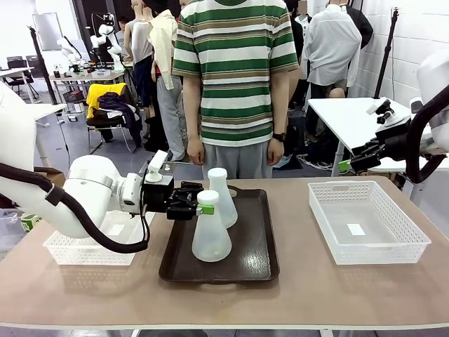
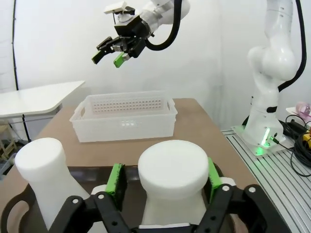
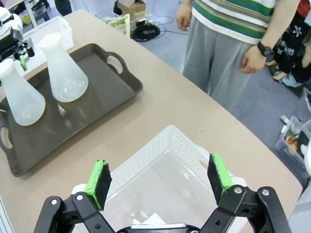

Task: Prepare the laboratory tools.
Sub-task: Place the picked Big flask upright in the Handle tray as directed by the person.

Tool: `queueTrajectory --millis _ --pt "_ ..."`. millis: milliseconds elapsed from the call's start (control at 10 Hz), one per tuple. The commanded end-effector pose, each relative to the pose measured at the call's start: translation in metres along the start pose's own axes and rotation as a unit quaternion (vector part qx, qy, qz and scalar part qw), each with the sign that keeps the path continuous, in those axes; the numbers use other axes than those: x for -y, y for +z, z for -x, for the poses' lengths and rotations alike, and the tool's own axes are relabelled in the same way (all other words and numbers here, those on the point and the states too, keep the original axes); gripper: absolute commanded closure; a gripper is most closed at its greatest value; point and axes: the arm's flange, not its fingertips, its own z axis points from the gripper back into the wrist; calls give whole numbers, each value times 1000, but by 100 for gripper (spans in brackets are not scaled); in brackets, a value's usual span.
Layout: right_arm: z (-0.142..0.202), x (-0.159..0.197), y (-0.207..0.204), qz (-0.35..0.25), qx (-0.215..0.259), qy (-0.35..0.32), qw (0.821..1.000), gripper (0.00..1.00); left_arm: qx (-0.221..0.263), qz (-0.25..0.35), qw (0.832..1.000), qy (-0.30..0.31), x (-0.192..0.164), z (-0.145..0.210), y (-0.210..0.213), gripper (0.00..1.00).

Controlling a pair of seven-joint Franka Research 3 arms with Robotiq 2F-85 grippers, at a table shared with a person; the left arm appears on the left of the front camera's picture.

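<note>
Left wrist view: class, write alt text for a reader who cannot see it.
The left gripper, black with green pads, straddles the neck of a frosted-white conical flask; a gap shows beside one pad. A second matching flask stands alongside on the dark brown tray. Beyond sits a white mesh basket, the right gripper open above it.

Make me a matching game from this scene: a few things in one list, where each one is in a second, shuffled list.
Things
1. near flask
2. far flask
3. right claw
4. person's hands

Places
A. hanging by the person's sides
B. above a white basket, pads wide apart
C. free on the brown tray
D. neck between the left claw's green pads

Pairs: 1-D, 2-C, 3-B, 4-A
</note>
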Motion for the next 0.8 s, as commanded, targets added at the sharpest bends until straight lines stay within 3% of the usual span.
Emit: queueTrajectory --millis 0,700 --pt "0 -1 -1 0 0 1 1000 0 -16 26 999 32 1 -12 4 0" --pt "0 -1 -1 0 0 1 1000 0 -88 76 990 75 7 -24 18 0"
